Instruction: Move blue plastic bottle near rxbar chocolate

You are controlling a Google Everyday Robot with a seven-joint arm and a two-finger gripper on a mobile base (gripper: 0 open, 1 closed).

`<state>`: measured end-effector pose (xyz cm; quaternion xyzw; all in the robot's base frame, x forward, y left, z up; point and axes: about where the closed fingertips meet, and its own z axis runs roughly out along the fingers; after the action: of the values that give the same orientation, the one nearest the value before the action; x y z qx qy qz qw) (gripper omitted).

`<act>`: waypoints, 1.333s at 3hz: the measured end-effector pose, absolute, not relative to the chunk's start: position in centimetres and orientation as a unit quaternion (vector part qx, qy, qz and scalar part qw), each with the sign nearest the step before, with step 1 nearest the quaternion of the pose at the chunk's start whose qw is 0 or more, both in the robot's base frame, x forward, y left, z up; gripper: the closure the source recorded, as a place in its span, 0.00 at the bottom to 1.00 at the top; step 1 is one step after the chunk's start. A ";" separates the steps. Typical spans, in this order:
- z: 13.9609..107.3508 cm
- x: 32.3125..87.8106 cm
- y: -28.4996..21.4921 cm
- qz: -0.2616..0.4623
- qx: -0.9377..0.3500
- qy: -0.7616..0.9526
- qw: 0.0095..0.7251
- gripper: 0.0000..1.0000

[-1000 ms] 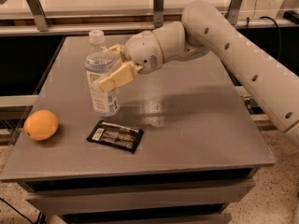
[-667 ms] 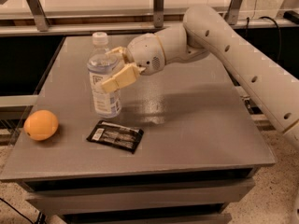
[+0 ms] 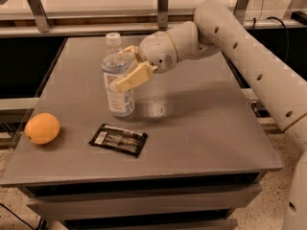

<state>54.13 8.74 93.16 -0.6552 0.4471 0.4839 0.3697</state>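
The blue plastic bottle [image 3: 117, 83] stands upright on the grey table [image 3: 206, 123], left of centre, with its white cap on top. My gripper [image 3: 123, 68] reaches in from the right and is shut on the bottle's upper body, one tan finger [image 3: 133, 77] in front and the other behind. The bottle's base looks level with the table top. The rxbar chocolate [image 3: 118, 139] lies flat just in front of the bottle, a short gap away, with its white barcode patch at the left end.
An orange fruit [image 3: 42, 128] sits near the table's front left edge. My white arm [image 3: 249, 56] spans the back right of the table. Metal rails [image 3: 163, 4] run behind the table's far edge.
The gripper and the bottle in it have shifted a little to the right. The bar and the orange have not moved.
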 end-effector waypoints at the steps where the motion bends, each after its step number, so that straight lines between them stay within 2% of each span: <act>1: 93.1 54.2 8.7 0.484 -0.656 0.446 0.370 1.00; 2: 93.1 54.2 8.7 0.482 -0.657 0.445 0.371 0.92; 4: 93.1 54.1 8.6 0.470 -0.663 0.438 0.385 0.44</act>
<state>54.14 8.56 93.08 -0.6630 0.4376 0.4696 0.3852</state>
